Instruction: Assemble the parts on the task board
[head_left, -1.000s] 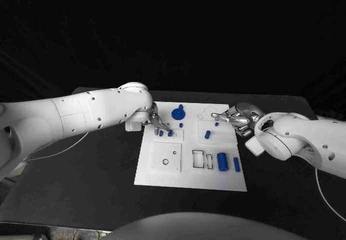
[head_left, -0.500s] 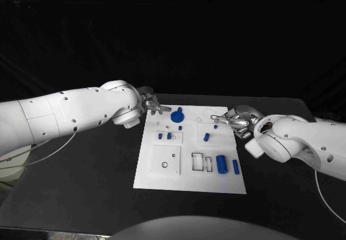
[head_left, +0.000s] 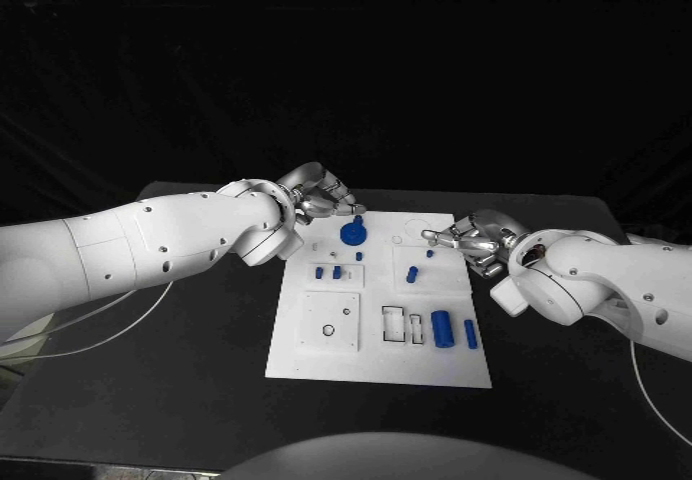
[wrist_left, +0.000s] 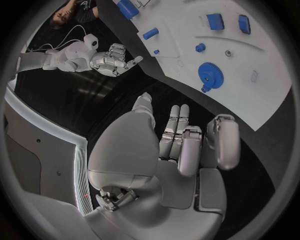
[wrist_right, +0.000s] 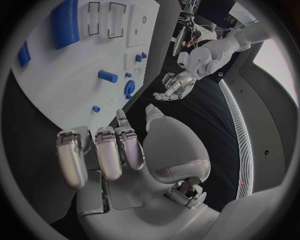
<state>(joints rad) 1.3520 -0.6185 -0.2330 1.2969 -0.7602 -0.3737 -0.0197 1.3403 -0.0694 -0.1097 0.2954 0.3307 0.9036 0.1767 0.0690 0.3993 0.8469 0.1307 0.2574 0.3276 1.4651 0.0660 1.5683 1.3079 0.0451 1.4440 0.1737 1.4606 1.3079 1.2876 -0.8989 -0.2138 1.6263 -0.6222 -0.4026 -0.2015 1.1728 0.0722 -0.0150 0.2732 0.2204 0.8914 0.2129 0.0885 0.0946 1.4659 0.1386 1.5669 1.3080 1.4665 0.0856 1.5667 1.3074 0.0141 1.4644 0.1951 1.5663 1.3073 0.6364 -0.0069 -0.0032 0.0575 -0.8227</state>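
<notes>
- Nearest the robot on the flat white plastic task board, a stout blue cylinder and a slimmer blue bar lie loose beside two rectangular slots (not yet seated, I judge).
- Mid-board, two short blue pegs stand where the left robot hand worked a second ago.
- That left robot hand has lifted off and hovers near the blue gear, fingers apart, empty.
- The right robot hand stays at the far right edge, empty, fingers loosely apart.
- A blue toothed gear sits at the far end.

no readable text, label, brand, number or sign appears on anything in these views.
</notes>
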